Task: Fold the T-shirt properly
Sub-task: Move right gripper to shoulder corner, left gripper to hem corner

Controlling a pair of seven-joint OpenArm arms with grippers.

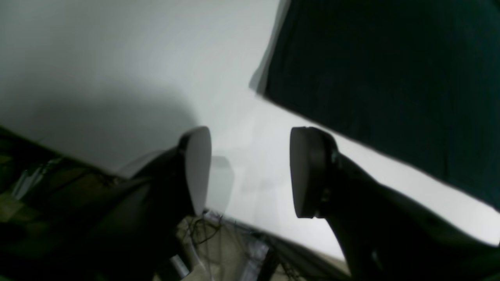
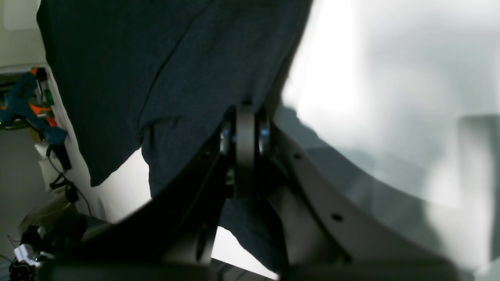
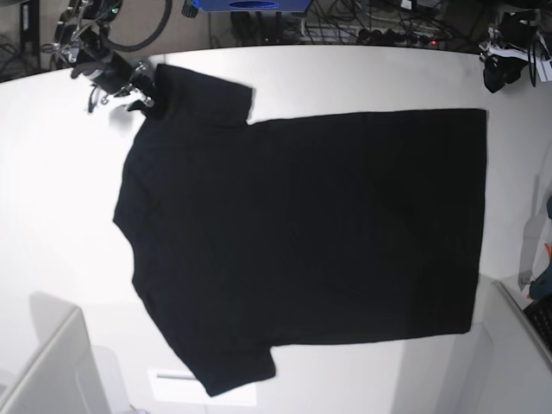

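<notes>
**Right pincer has the sleeve; left pincer waits open off the hem**

The shirt [image 3: 302, 241] lies spread flat on the white table [image 3: 52, 172], plain black side up, collar end toward the right pincer [image 2: 245, 113] and hem toward the left pincer [image 1: 250, 171].

The right pincer is closed, jaws pressed together, with dark cloth pinched at the tips. In the wrist view the fabric rises from the jaws and drapes away above and to the left of them, and a flap hangs below. In the base view that pincer sits on the far sleeve, at its outer edge.

The left pincer stands open and holds nothing. Bare table shows between its pads [image 1: 197, 168]. A shirt corner lies ahead and to the right of the tips, near but not touching.

As a judgement: this is thin, limp knit. It will be light, will sag from any single pinch, and will drag and wrinkle if pulled along the table rather than lifted. It is not fragile and not slippery, so a firm pinch should hold. Edges and corners are the sensible grips, since a seam gives the jaws more to bite. The hem corner nearest the left pincer looks the natural hold there. A pinch that catches only the top layer would spoil the fold.
</notes>
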